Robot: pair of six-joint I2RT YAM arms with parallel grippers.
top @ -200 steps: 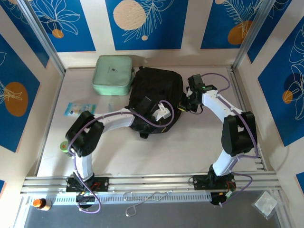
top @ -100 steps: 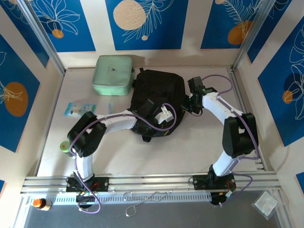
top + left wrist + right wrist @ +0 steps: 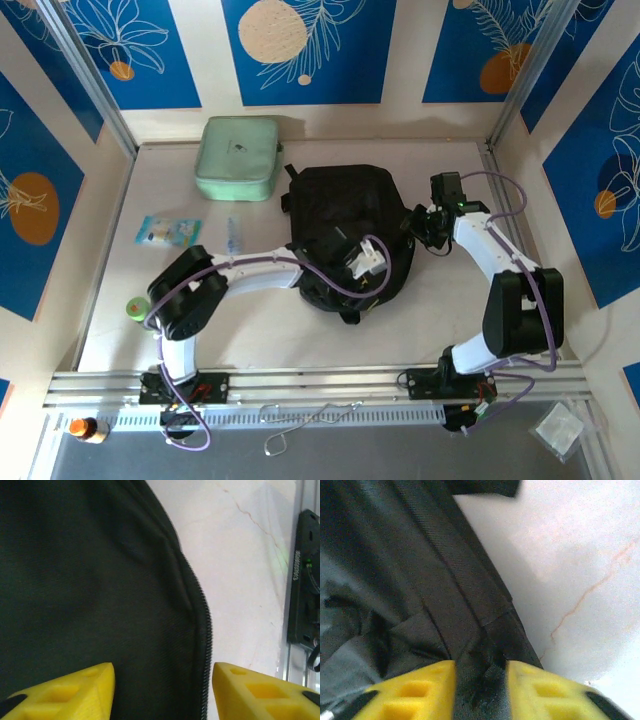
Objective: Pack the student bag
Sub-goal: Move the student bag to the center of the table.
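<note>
At the middle of the desk point(image 3: 250, 335), the student bag point(image 3: 345, 200) lies flat, its long axis running back to near edge and its top loop toward the near edge. My left gripper point(image 3: 162, 672) stands released over the zip point(image 3: 204, 630). A fabric fold sits inside my right gripper point(image 3: 480, 672); clenched or not, I cannot tell. If it snags when I lift, the bag could drag rightward.

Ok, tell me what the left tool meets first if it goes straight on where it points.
The student bag: its black fabric beside the zipper lies directly ahead of the left tool, apparently very close.
</note>
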